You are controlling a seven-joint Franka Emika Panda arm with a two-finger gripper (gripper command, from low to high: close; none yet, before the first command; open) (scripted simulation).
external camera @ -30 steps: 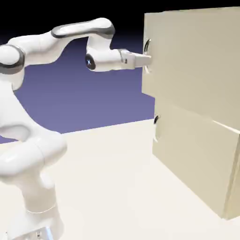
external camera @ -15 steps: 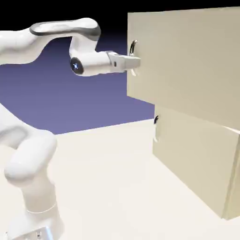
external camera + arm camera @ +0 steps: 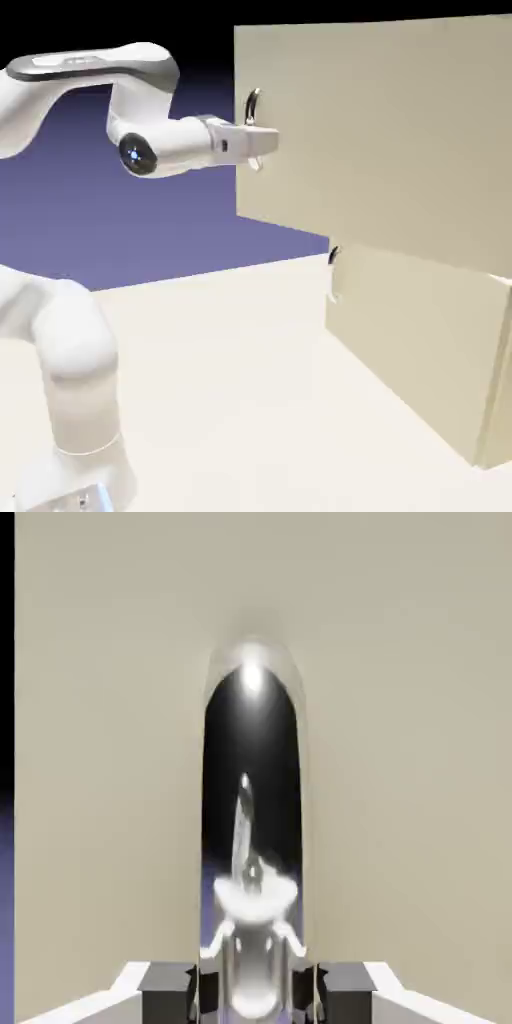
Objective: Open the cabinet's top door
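The cabinet (image 3: 420, 330) stands at the exterior view's right, its top door (image 3: 380, 130) swung out toward the arm, past the lower panel (image 3: 410, 350). The claw (image 3: 262, 143) reaches level to the door's free edge, its jaws clamped narrow on the shiny curved handle (image 3: 252, 812), which stands in the middle of the hand view. No writing or brand shows anywhere.

I stand in a rendered test scene, not a real room: a bare pale tabletop (image 3: 230, 360), a plain beige cabinet (image 3: 420, 330), a flat blue-violet backdrop (image 3: 170, 220).
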